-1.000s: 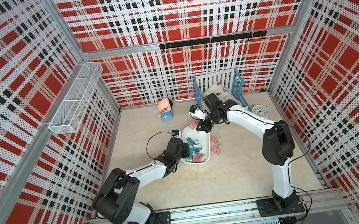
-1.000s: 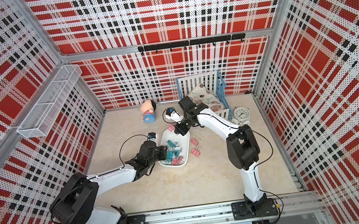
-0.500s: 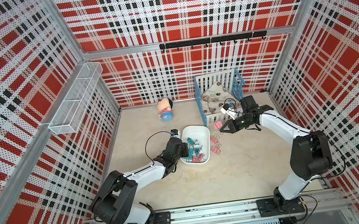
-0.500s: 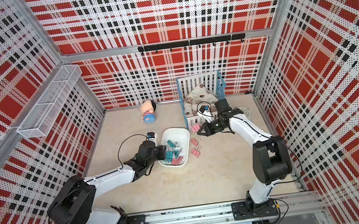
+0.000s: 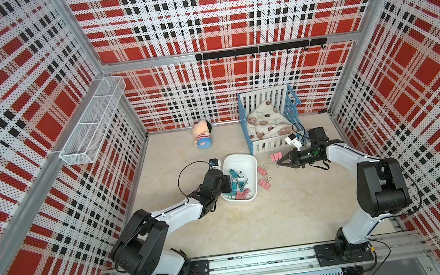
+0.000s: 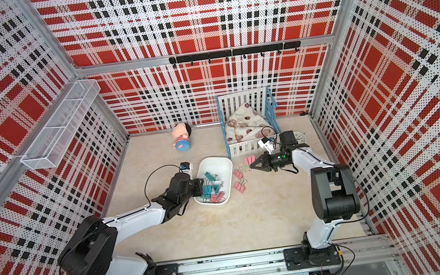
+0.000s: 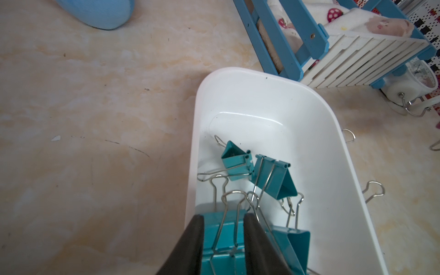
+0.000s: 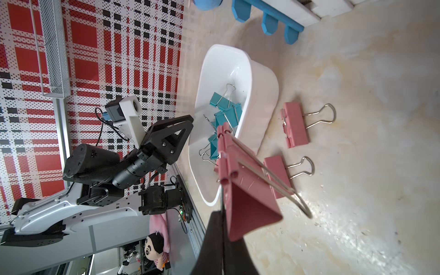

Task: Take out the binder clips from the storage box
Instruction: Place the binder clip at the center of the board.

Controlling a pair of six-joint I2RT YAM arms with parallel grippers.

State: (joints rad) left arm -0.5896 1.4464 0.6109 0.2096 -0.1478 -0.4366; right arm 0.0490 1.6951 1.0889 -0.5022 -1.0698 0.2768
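The white storage box lies mid-floor with several teal and pink binder clips inside. My left gripper reaches in over the box's left rim and is part open above a teal clip. My right gripper hovers right of the box, shut on the wire handle of a pink clip. Two pink clips lie on the floor beside the box.
A white-and-blue crib with a blanket stands behind my right gripper. A small clock sits behind the right wrist. A doll lies at the back wall. A wire-mesh basket hangs on the left wall.
My right arm has swung from the box's far end over to the right, carrying the pink clip above the floor in front of the crib. The left arm has stayed put.
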